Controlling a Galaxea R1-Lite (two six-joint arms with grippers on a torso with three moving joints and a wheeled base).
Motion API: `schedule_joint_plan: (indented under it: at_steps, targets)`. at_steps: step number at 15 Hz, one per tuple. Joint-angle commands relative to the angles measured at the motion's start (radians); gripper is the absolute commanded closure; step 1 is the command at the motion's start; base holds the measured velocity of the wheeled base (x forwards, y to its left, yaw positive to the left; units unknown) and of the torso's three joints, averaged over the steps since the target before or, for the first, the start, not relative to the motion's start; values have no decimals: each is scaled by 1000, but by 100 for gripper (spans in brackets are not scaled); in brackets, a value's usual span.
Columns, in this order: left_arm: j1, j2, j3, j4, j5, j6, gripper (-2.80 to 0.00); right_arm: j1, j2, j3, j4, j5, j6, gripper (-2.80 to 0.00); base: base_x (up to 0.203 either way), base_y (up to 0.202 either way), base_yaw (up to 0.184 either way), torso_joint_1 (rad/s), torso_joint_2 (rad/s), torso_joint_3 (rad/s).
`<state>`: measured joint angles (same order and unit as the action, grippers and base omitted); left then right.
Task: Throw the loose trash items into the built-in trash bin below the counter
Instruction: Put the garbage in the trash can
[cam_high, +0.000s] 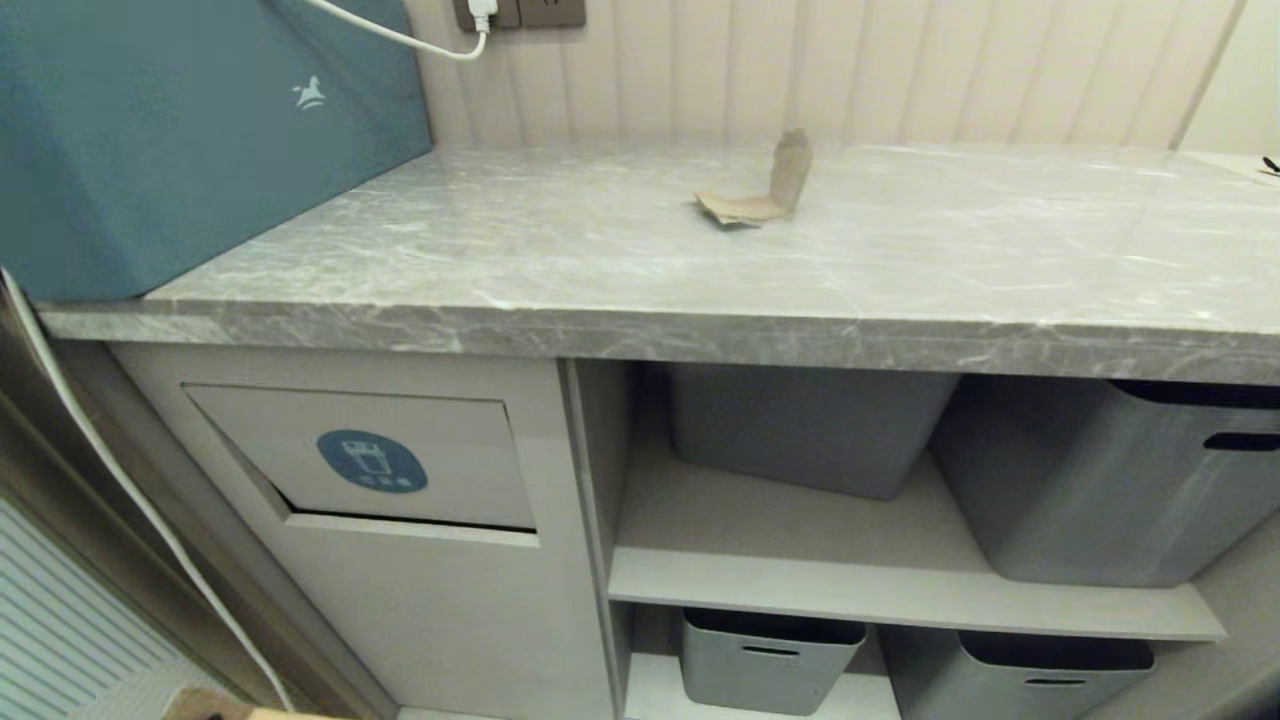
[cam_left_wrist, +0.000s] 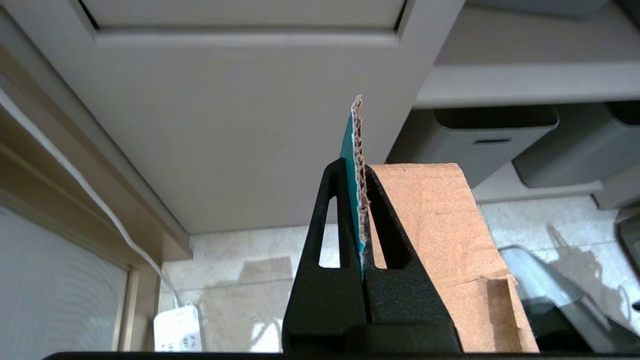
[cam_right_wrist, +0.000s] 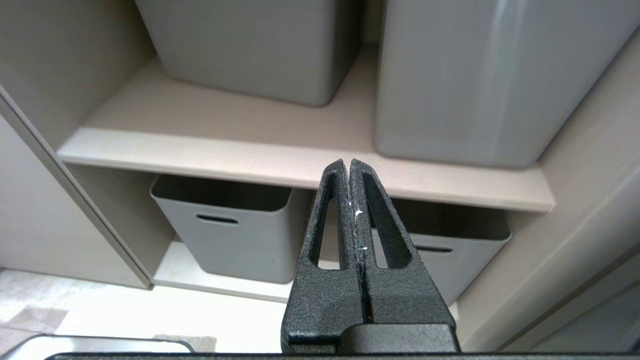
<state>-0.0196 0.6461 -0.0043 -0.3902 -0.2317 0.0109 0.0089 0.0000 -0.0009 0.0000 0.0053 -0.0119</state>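
One bent scrap of light brown cardboard (cam_high: 760, 190) lies on the grey marble-look counter (cam_high: 900, 260), near the back wall. Below the counter on the left is the built-in trash bin, a beige flap (cam_high: 450, 440) with a round blue sticker. My left gripper (cam_left_wrist: 356, 167) is shut on another cardboard scrap (cam_left_wrist: 440, 220), which has a teal face and a ragged corrugated edge sticking up past the fingertips. It hangs low in front of the cabinet panel (cam_left_wrist: 240, 125) under the flap. My right gripper (cam_right_wrist: 348, 162) is shut and empty, facing the open shelves.
A large teal box (cam_high: 180, 130) fills the counter's left end. A white cable (cam_high: 120, 480) runs down beside the cabinet to a power strip (cam_left_wrist: 177, 327) on the floor. Grey storage tubs (cam_high: 810, 425) (cam_high: 1110, 480) sit on the shelves to the right.
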Motion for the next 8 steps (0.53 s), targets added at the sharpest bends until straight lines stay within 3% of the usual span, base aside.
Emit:
schedule_joint_plan:
  at_steps: [1, 4, 8]
  targets:
    - [1, -143, -5, 78, 1, 1, 0, 0, -2, 1, 0, 1, 4, 0, 0, 0, 0, -134, 442, 310]
    - [3, -247, 0, 163, 1, 1, 0, 0, -2, 1, 2, 1, 6, 0, 0, 0, 0, -104, 386, 280]
    - [3, -311, -52, 218, 0, 19, 0, 0, -2, 1, 2, -1, 6, 0, 0, 0, 0, -18, 74, 61]
